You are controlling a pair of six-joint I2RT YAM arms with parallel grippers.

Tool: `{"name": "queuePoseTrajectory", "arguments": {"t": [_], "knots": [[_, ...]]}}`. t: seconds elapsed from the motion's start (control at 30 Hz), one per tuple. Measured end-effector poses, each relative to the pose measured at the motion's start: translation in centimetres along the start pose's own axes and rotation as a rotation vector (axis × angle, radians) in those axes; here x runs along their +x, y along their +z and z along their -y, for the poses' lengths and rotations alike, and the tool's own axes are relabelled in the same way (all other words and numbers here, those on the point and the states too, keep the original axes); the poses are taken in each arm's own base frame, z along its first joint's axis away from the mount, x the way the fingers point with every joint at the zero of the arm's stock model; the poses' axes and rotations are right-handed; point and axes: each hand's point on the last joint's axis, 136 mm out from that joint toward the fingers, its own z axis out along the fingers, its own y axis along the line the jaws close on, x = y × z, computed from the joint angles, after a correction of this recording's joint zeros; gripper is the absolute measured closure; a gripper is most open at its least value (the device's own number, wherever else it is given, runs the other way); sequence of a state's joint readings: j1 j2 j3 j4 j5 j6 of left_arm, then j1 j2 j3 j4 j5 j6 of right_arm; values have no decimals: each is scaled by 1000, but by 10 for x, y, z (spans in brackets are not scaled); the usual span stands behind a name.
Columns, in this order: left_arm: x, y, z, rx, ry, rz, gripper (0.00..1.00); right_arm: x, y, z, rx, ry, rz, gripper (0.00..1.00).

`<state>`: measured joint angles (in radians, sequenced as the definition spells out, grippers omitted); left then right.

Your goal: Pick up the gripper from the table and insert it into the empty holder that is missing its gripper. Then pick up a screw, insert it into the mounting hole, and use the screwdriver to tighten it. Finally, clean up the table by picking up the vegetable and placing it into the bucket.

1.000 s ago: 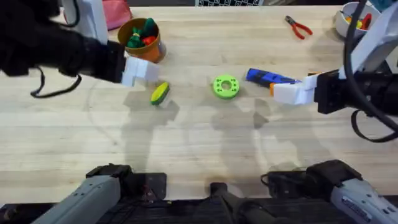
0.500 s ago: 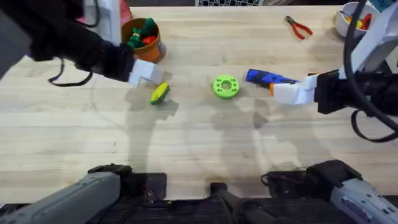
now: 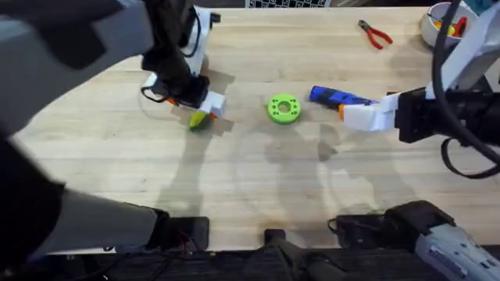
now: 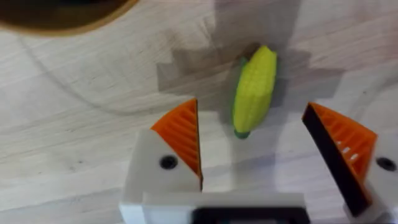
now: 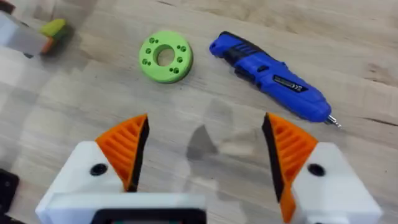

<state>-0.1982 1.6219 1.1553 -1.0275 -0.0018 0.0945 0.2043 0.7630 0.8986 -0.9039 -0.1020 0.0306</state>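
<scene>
The yellow and green vegetable (image 3: 198, 119) (image 4: 255, 90) lies on the table (image 3: 258, 179). My left gripper (image 3: 206, 104) (image 4: 252, 124) hangs open just over it, and its orange pads (image 4: 183, 134) stand on either side of the vegetable's near end without touching. A brown curve of the bucket (image 4: 62, 12) shows beside it; my left arm covers the bucket in the overhead view. My right gripper (image 3: 367, 115) (image 5: 205, 134) is open and holds nothing, close to the blue screwdriver (image 3: 336, 97) (image 5: 270, 78). The loose gripper piece, the empty holder and the screw are out of view.
A green ring (image 3: 283, 108) (image 5: 165, 56) lies between the vegetable and the screwdriver. Red-handled pliers (image 3: 375, 33) and a white bowl (image 3: 437, 23) sit at the far right. My left arm rises large and blurred over the table's left side.
My left arm has swung in from the left past the bucket, and its gripper has come down over the vegetable. The right arm has not moved.
</scene>
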Motion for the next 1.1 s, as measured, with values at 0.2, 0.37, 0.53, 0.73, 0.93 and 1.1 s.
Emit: {"name": "queuePoseTrajectory", "arguments": {"t": [0.2, 0.37, 0.53, 0.73, 0.93, 1.1], "knots": [[4, 34, 0, 6, -4, -95, 13, 0, 0, 0, 0, 0, 0, 8], [5, 44, 1, 13, 2, -120, 21, 0, 0, 0, 0, 0, 0, 8], [3, 44, 2, 18, 4, -112, 526, 0, 0, 0, 0, 0, 0, 10], [1, 43, 1, 14, 1, -103, 966, 0, 0, 0, 0, 0, -1, 9], [-2, 29, 1, 10, -18, -54, 966, 0, 0, 0, 0, 0, -1, 9], [-10, -29, 0, -4, -49, 133, 966, 0, 0, 0, 0, 0, -1, 9]]}}
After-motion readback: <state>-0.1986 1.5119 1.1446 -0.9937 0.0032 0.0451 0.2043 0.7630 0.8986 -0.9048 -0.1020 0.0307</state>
